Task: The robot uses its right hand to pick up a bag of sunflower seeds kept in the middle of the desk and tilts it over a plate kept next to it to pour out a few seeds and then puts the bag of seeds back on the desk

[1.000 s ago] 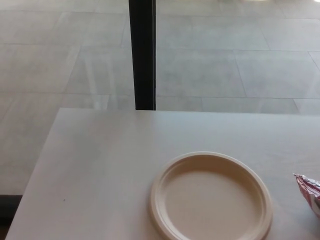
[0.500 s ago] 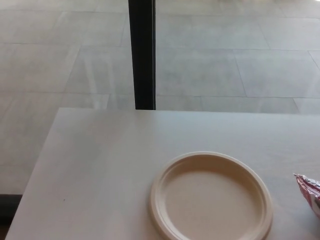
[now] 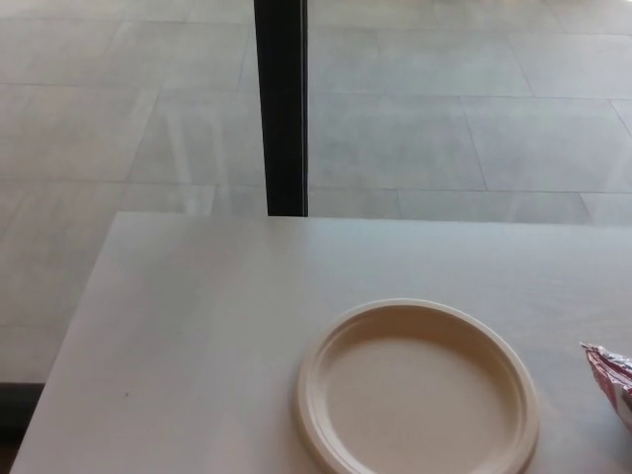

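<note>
A round cream plate (image 3: 314, 415) lies on the white desk (image 3: 197, 326), low in the head view and a little right of centre. Nothing shows inside it. At the right edge of the picture, just right of the plate, a corner of a red and white bag of sunflower seeds (image 3: 612, 380) lies on the desk; most of the bag is cut off by the frame. Neither of my hands shows anywhere.
A black vertical post (image 3: 281, 109) stands behind the desk's far edge, with grey floor tiles (image 3: 444, 118) beyond. The desk's left edge runs diagonally down to the lower left corner.
</note>
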Tool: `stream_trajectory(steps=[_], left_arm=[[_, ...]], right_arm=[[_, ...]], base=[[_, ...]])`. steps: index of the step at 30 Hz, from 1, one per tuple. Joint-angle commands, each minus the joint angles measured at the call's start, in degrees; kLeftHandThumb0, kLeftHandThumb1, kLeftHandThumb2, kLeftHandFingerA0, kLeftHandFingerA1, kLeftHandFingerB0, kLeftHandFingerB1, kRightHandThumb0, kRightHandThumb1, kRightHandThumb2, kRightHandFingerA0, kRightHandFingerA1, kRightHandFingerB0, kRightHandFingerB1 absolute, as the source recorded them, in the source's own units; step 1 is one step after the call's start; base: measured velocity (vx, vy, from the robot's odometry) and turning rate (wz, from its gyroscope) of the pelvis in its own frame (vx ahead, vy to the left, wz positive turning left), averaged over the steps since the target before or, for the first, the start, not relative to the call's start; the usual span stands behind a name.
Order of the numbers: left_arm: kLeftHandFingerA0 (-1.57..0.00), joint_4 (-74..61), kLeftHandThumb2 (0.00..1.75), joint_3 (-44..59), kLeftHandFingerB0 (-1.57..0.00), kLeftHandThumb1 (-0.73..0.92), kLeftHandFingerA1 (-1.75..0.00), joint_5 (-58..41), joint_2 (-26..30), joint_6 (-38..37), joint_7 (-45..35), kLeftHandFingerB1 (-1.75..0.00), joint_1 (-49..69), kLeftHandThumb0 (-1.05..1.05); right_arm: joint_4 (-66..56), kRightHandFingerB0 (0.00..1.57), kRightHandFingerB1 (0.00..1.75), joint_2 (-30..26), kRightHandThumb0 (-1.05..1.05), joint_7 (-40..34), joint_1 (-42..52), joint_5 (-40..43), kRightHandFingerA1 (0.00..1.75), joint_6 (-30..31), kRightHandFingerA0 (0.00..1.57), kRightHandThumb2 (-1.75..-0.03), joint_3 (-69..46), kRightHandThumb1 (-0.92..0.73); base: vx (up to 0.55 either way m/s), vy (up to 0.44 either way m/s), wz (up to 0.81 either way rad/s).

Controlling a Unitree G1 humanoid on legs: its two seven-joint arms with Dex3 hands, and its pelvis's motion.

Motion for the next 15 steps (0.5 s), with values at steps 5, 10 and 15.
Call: stream_trajectory(steps=[5,10,15], left_arm=[[-0.53,0.0,0.93,-0.3,-0.4,0.51,-0.65,-0.6,1.0,-0.9,0.7,-0.51,0.2,-0.7],[-0.55,0.1,0.6,-0.8,-0.49,0.64,-0.57,-0.2,1.0,-1.0,1.0,-0.38,0.4,-0.68],[-0.55,-0.1,0.6,0.0,-0.49,0.64,-0.59,-1.2,0.7,-1.0,0.0,-0.39,1.5,-0.66]], right_arm=[[-1.3,0.0,0.25,-1.9,-0.49,0.6,-1.9,-6.2,0.19,2.5,0.0,-0.72,3.2,-0.3],[0.4,0.0,0.24,-1.6,-0.35,0.1,-3.7,-9.6,0.18,3.5,0.0,-0.58,6.5,-0.49],[0.8,0.02,0.26,-0.9,-0.35,-0.5,-4.0,-11.4,0.21,4.2,0.0,-0.56,8.8,-0.51]], base=[[0.0,0.0,0.0],[0.0,0.0,0.0],[0.0,0.0,0.0]])
